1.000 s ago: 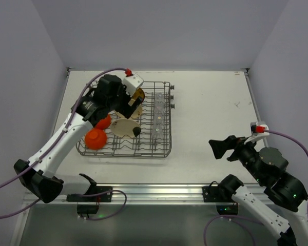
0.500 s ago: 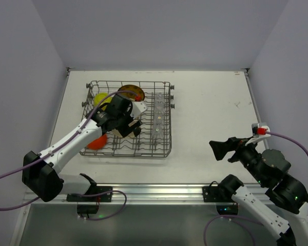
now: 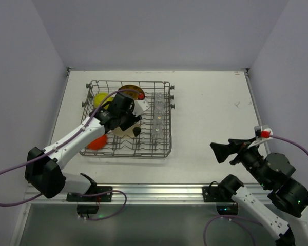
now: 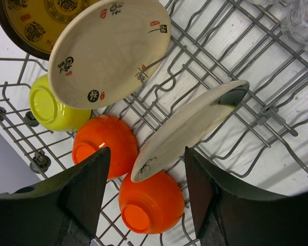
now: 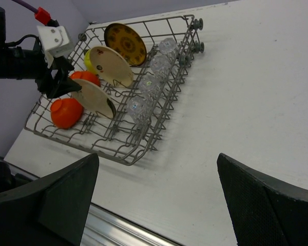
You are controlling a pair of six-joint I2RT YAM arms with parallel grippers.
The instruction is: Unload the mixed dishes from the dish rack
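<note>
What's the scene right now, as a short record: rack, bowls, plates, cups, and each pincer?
rack: large grey wire dish rack on the white table
bowls: two orange bowls, one lime-yellow bowl, bases toward the left wrist camera
plates: brown-gold patterned plate, upper cream plate, lower cream plate, all tilted on edge
cups: clear glass cups in a row along the rack's right side
left pincer: open, straddling the lower cream plate's rim
right pincer: open, empty, right of the rack

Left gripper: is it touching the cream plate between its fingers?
Apart. Left wrist view: the left gripper straddles the cream plate, a gap showing beside each finger.
</note>
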